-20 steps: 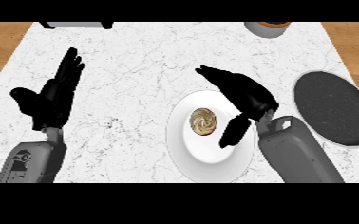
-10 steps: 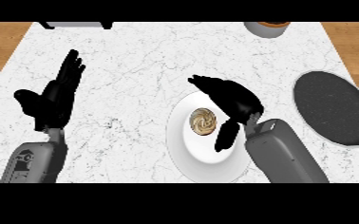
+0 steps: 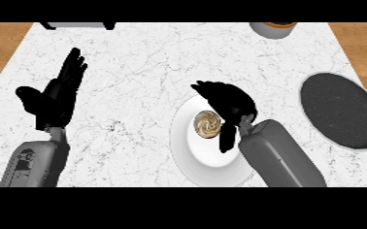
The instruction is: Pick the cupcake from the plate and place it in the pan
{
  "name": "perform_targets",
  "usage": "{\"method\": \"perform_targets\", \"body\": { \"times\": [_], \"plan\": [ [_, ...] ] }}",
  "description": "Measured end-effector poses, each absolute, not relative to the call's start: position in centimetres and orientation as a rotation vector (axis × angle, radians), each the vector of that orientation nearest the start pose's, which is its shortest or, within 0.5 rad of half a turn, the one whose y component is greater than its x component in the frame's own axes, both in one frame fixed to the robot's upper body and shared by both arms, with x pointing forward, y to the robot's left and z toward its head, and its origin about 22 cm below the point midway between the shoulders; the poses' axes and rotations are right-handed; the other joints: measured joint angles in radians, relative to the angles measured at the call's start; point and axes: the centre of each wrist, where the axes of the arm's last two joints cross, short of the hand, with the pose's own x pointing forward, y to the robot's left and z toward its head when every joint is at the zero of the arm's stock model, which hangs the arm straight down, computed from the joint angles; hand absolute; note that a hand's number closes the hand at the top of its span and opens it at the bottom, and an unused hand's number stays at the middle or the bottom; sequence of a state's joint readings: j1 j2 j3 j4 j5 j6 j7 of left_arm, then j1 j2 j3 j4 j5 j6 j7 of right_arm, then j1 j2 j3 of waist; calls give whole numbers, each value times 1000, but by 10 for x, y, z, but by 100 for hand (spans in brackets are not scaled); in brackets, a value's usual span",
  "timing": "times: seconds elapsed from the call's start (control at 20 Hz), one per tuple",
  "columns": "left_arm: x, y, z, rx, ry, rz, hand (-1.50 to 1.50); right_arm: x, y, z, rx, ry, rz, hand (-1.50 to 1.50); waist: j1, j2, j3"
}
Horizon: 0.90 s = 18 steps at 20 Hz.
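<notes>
Cupcake, brown-swirled, round (image 3: pixel 208 124), sits centre of white round plate (image 3: pixel 208 167); my right hand (image 3: pixel 231 105) arched over it, fingers curled but not yet closed, set for grasp; dark round pan (image 3: pixel 337 109) waits right; left hand (image 3: pixel 54 97) rests flat-fingered, left.

A white marble counter (image 3: pixel 158 68) is edged by wood at both far corners. At the far right, a grey cup (image 3: pixel 273 29) is seen; at the far left, a grey, dark-footed object (image 3: pixel 77 25) is cut off.
</notes>
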<state>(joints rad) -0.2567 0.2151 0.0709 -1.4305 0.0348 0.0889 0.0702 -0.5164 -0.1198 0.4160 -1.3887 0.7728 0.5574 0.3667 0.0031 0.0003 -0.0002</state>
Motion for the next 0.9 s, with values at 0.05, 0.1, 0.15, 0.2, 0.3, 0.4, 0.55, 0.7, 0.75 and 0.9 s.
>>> {"method": "perform_targets", "body": {
  "times": [0.05,0.1,0.15,0.2,0.3,0.4,0.55,0.7,0.75,0.9],
  "plan": [
    [304,279,48,201,-1615,-51,0,318,-105,76,-455,-1142,1544,-150,0,0,0],
    [305,278,49,200,-1612,-53,0,317,-103,76,-457,-1133,1551,-150,0,0,0],
    [305,279,49,202,-1615,-53,0,318,-102,73,-461,-1125,1558,-150,0,0,0],
    [304,280,48,205,-1618,-52,0,318,-100,68,-458,-1112,1560,-150,0,0,0],
    [303,276,44,199,-1614,-52,0,317,-96,66,-452,-1103,1563,-150,0,0,0],
    [299,282,47,203,-1613,-48,0,316,-96,61,-452,-1092,1568,-150,0,0,0],
    [299,281,51,198,-1612,-54,0,322,-90,53,-457,-1077,1582,-150,1,0,0],
    [300,279,47,199,-1614,-52,0,326,-86,40,-476,-1058,1602,-150,1,0,0],
    [299,279,47,203,-1614,-53,0,325,-89,38,-476,-1052,1605,-150,1,0,0],
    [305,280,50,199,-1612,-51,0,326,-91,29,-465,-1027,1615,-150,0,0,0]
  ]
}}
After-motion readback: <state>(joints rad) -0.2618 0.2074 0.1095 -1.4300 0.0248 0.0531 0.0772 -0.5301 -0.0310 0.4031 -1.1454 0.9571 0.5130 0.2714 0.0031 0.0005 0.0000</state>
